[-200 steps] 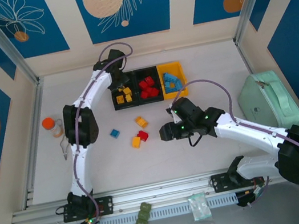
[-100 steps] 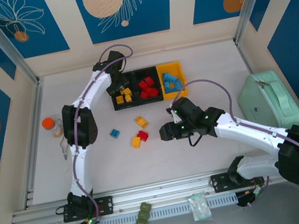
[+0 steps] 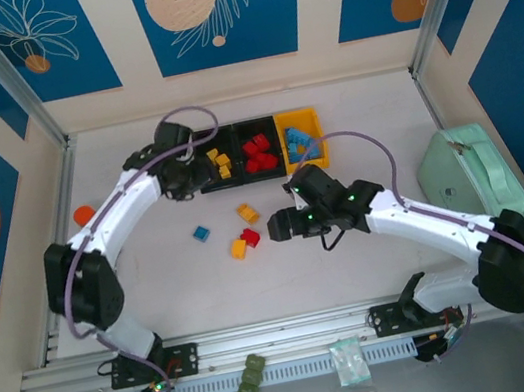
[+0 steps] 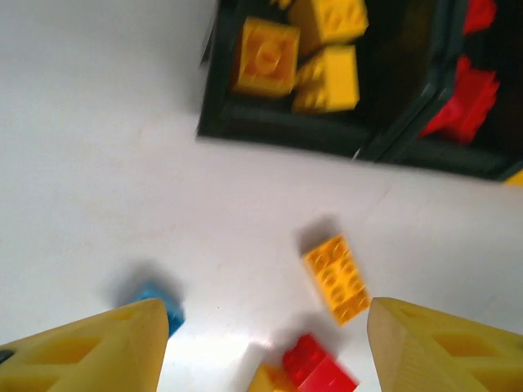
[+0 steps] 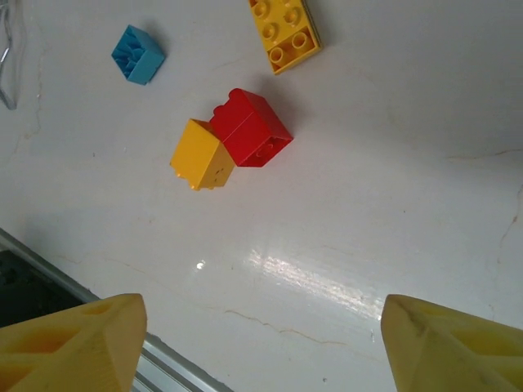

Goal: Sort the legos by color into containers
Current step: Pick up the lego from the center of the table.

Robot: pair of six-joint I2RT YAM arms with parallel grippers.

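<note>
No writing or label can be read.

Bench [image 3: 359,113]: white, glossy.
Far side: containers [image 3: 244,182], three joined in a row.
Centre: blue brick [image 3: 201,233]; yellow-orange brick [image 3: 247,213]; red brick [image 3: 250,238] touching small yellow brick [image 3: 239,249].
Right: mint-green case [image 3: 471,174].
Left: orange-capped bottle [image 3: 83,215], partly hidden.

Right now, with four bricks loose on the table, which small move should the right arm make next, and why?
Probably ease the right gripper down over the red brick. Its jaws stand open and empty, the red brick lies just ahead of them, and it touches a yellow brick, so closing across its free sides seems safest.
</note>
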